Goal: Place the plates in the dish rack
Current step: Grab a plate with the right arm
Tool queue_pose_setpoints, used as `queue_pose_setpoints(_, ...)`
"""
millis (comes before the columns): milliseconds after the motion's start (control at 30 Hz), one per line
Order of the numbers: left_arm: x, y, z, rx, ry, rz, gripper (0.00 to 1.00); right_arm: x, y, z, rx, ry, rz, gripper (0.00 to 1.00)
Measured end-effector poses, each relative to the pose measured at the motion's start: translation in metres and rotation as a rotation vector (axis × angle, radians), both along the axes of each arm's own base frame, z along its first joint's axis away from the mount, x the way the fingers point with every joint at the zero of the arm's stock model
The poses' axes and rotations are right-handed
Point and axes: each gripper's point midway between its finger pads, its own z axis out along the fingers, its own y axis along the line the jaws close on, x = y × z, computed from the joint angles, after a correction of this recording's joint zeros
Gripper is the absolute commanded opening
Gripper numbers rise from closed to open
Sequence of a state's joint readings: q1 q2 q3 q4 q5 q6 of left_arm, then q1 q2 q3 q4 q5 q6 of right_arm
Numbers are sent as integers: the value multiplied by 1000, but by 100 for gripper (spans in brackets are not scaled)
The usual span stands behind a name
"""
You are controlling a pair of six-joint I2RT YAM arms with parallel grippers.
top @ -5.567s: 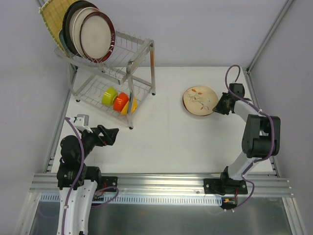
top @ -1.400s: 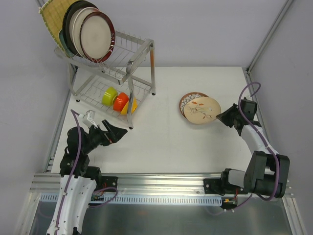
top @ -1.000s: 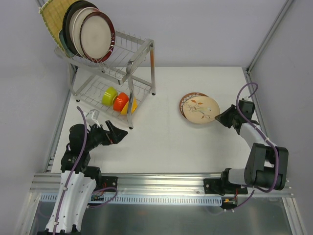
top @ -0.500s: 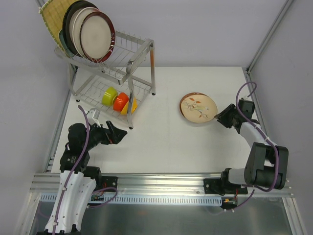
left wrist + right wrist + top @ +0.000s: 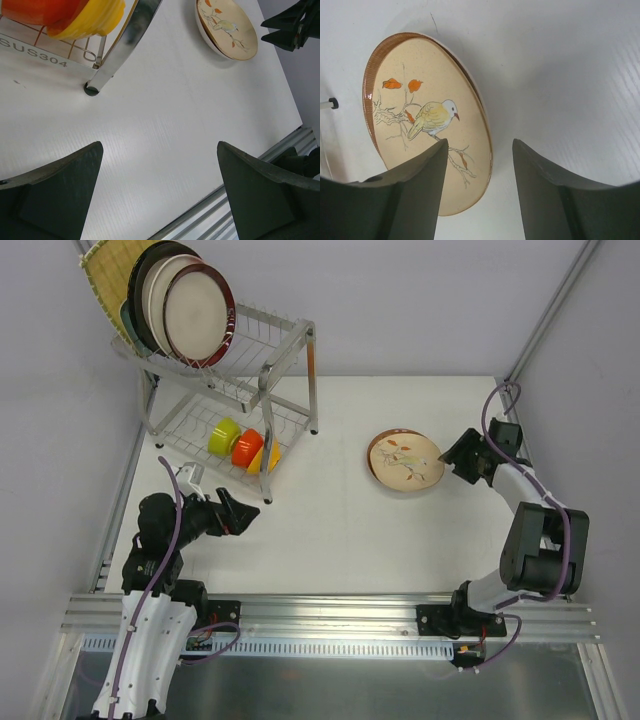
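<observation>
here we are over the white surface [image 5: 330, 530], and the round cream plate painted with a bird on a branch [image 5: 404, 461] lies out in the open, right of centre. it sits well apart from the two-tier silver wire dish rack [image 5: 313, 380] in the far left corner.

the right pincer [image 5: 450, 456] sits just beside the plate's right edge and is released: in the wrist view its two dark fingers [image 5: 410, 190] stand apart. the plate's brown rim [image 5: 427, 125] shows in the gap between them, and neither finger touches it. nothing is held there.

over on the left, the left pincer [image 5: 243, 516] hangs well above the surface near the rack's front leg, spread as wide as we see it go and gripping nothing. its own camera looks between its fingers [image 5: 55, 185] at bare surface, the rack's shiny leg [image 5: 125, 45], and the bird plate [image 5: 227, 27] far across.

up on the rack's top tier we see plates standing on edge in a row. there is a square yellow woven-look plate [image 5: 100, 275] at the back and a round cream plate with a dark red rim [image 5: 198, 315] at the front, with others packed between that we cannot tell apart.

on the lower tier three small bowls sit side by side: a green bowl [image 5: 224, 434], an orange bowl [image 5: 246, 447] and a yellow bowl [image 5: 268, 458].
</observation>
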State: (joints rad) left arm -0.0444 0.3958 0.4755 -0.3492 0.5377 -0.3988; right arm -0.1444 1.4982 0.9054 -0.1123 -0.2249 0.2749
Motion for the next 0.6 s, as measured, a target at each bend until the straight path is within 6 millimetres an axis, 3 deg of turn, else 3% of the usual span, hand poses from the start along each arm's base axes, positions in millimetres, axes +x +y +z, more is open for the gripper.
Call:
queue_pose_setpoints(233, 0, 0, 1, 0, -5, 0, 99, 11, 1, -18, -4, 53, 51, 57)
queue_pose_setpoints(600, 0, 0, 1, 0, -5, 0, 99, 11, 14, -52, 49, 132, 122, 55)
